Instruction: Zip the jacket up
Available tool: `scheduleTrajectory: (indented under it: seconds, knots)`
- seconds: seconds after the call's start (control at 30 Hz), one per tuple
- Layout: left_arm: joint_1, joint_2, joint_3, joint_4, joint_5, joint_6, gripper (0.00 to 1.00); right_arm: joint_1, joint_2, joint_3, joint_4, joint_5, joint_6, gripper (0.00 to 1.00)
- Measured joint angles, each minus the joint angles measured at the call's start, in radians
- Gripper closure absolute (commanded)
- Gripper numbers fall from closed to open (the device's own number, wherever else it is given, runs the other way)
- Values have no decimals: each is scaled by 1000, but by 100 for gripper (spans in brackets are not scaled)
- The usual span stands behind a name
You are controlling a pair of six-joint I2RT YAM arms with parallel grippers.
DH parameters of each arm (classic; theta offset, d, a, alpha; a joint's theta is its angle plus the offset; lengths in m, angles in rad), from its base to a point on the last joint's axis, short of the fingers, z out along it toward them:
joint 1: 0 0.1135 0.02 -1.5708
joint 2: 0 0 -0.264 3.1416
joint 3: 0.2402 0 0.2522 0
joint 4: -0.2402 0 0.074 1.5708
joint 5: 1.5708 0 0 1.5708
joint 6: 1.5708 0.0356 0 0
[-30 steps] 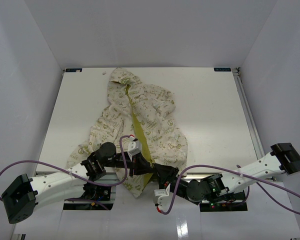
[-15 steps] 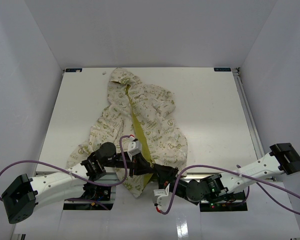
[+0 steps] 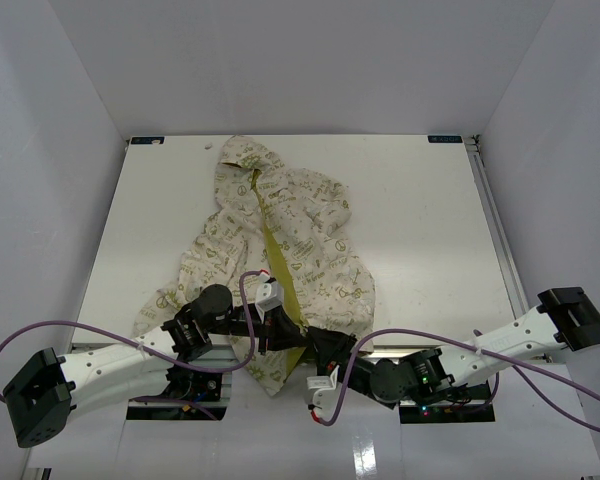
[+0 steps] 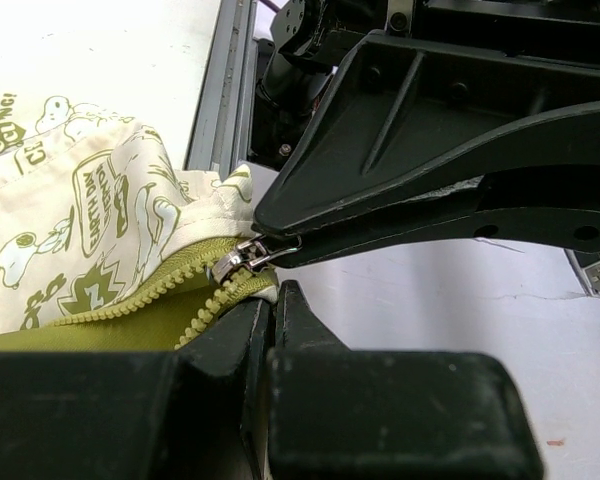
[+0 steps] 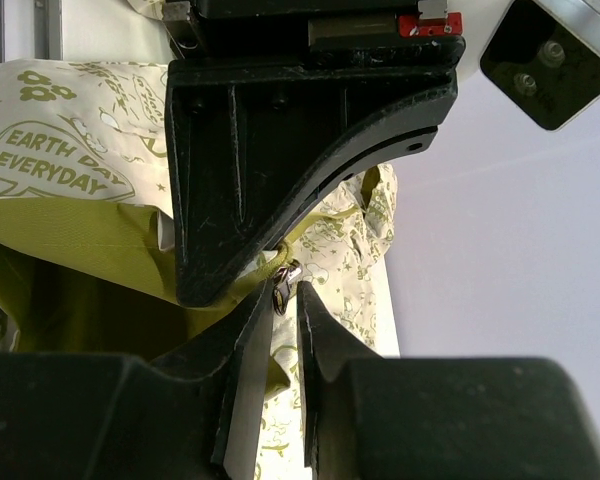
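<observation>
The jacket lies open on the table, hood at the far end, olive lining showing down the middle. My left gripper is shut on the jacket's bottom hem just beside the zipper's foot; in the left wrist view its fingertips clamp cream cloth below the silver slider. My right gripper meets it from the right. Its jaws stand a narrow slit apart with the zipper pull between the tips. Whether the pull is pinched is unclear.
The hem hangs over the table's near edge by the metal rail. Both arm bases and purple cables crowd that edge. White walls close in the table on three sides.
The right arm's wrist has crept slightly to the left. The jacket and the left arm have not moved.
</observation>
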Motion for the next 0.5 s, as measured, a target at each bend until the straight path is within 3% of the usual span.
scheduleTrajectory:
  seconds: [0.27, 0.5]
  knots:
    - [1, 0, 0, 5, 1, -1, 100, -7, 5, 0, 4, -13, 5, 92]
    - [3, 0, -14, 5, -3, -4, 100, -30, 22, 2, 3, -30, 30, 92]
